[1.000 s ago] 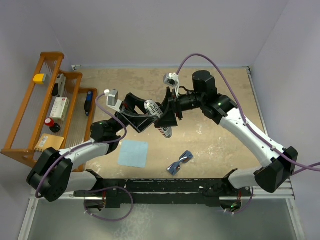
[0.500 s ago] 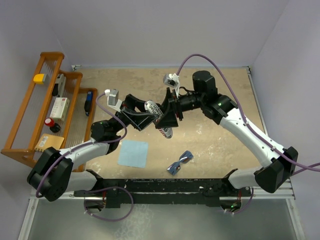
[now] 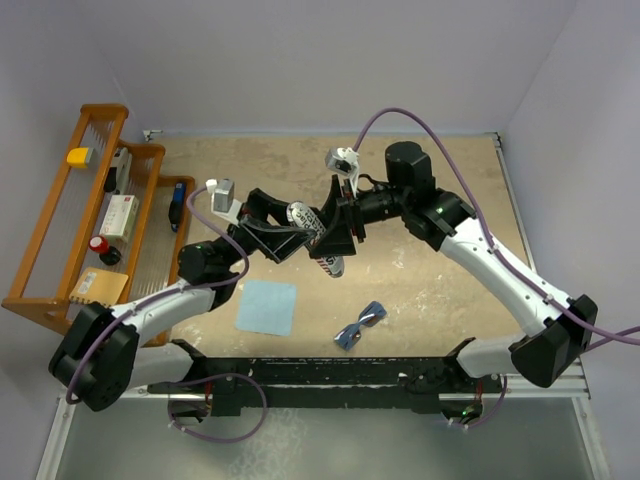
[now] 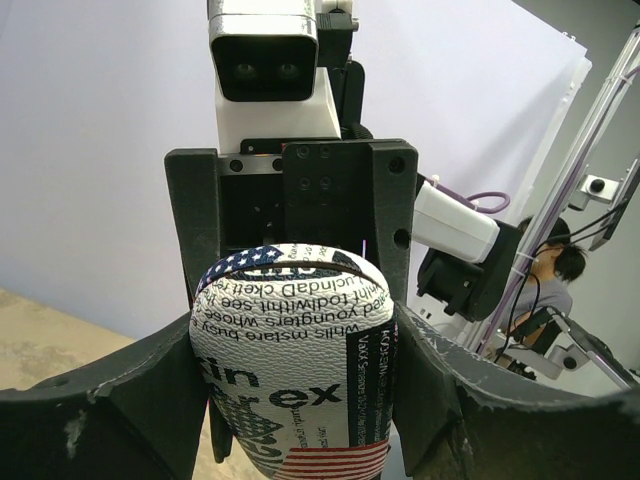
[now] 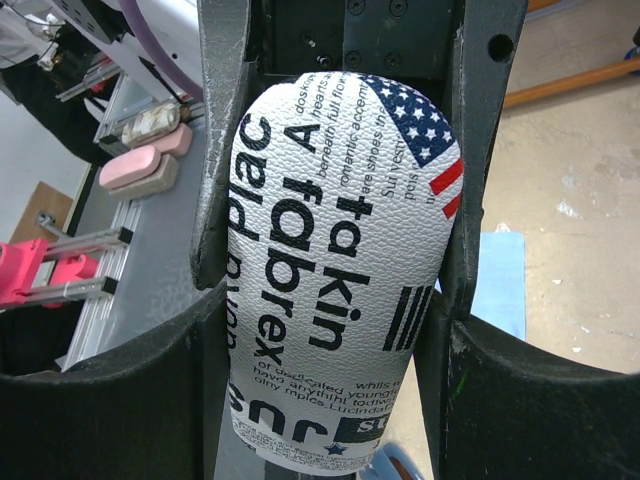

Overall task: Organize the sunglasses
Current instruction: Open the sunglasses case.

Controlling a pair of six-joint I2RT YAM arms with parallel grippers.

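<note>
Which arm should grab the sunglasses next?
Probably the right. The left gripper and right gripper both clamp the glasses case, but the sunglasses lie on the table slightly toward the right arm's side.

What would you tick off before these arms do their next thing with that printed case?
1. The left gripper clamps the glasses case: ok.
2. The right gripper clamps its other end: ok.
3. Case held above the table: ok.
4. Case opened yet: not ok.
5. The sunglasses lie uncovered, apart from the blue cloth: ok.
6. A gripper free to fetch them: not ok, both are busy.
</note>
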